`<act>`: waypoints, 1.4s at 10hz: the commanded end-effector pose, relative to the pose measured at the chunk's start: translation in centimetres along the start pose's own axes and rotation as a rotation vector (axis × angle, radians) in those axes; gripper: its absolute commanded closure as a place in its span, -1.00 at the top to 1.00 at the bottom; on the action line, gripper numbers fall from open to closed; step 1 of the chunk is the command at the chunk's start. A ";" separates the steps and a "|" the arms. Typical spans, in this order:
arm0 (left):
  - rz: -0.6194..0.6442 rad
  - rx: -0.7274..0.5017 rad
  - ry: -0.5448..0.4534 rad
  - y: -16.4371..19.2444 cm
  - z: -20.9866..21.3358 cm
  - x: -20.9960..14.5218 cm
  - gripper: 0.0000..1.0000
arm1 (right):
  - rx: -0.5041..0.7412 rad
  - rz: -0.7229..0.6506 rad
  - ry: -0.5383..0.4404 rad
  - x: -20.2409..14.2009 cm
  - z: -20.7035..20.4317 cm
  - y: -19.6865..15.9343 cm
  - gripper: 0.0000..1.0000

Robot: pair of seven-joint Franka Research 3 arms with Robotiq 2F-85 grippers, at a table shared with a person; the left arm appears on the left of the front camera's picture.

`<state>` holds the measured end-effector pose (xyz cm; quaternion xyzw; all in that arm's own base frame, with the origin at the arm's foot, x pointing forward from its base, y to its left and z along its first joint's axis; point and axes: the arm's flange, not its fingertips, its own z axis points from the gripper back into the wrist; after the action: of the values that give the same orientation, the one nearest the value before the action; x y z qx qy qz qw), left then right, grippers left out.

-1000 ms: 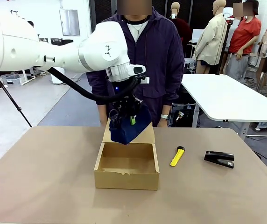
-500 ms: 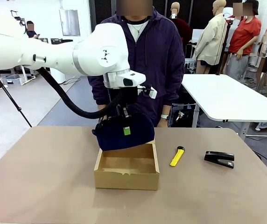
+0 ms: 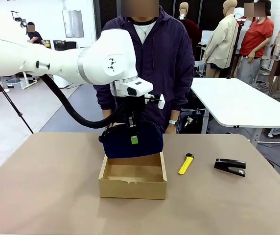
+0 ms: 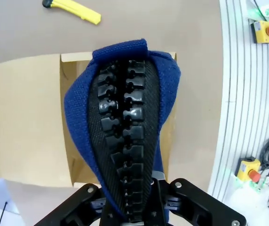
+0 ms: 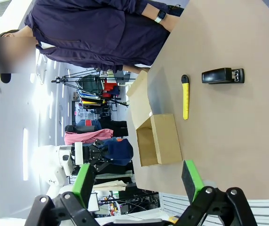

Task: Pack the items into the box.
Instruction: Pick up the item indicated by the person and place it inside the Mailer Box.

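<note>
1. Navy-black and soft, the pouch (image 3: 147, 144) hung from the left gripper (image 3: 130, 134), which was clamped shut on its upper edge. It was suspended just above the rear of the open box (image 3: 132, 183), apparently so it could be lowered straight in.
2. In the left wrist view the pouch's ribbed edge ran down the middle with the box's opening directly behind it, so the two looked aligned for the drop.
3. The yellow utility knife (image 3: 186, 164) and the black stapler (image 3: 230, 166) lay on the surface (image 3: 47, 186) to the right of the box, apart from each other and not yet packed.
4. The right gripper (image 5: 137, 181) stood wide open and empty, well away from the items, probably waiting its turn.
5. A second earlier the pouch had hung tilted, one corner dipping toward the box in front of the raised flap. Since then the wrist had turned, and the pouch now lay broadside and level, hiding the flap. Knife, stapler and box had not moved.
</note>
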<state>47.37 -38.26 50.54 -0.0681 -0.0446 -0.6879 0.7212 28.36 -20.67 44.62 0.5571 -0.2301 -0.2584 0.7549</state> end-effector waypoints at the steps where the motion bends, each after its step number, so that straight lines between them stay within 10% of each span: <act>1: -0.088 0.026 -0.011 0.9 -1.5 1.0 -1.00 | 0.020 0.008 -0.003 0.1 0.0 0.3 1.00; 14: -0.143 -0.156 0.157 4.0 -16.2 1.8 -1.00 | 0.020 0.008 -0.003 0.1 0.0 0.3 1.00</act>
<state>50.91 -42.09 34.13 -0.0674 0.0615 -0.7415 0.6648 28.35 -20.66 44.63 0.5573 -0.2300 -0.2581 0.7549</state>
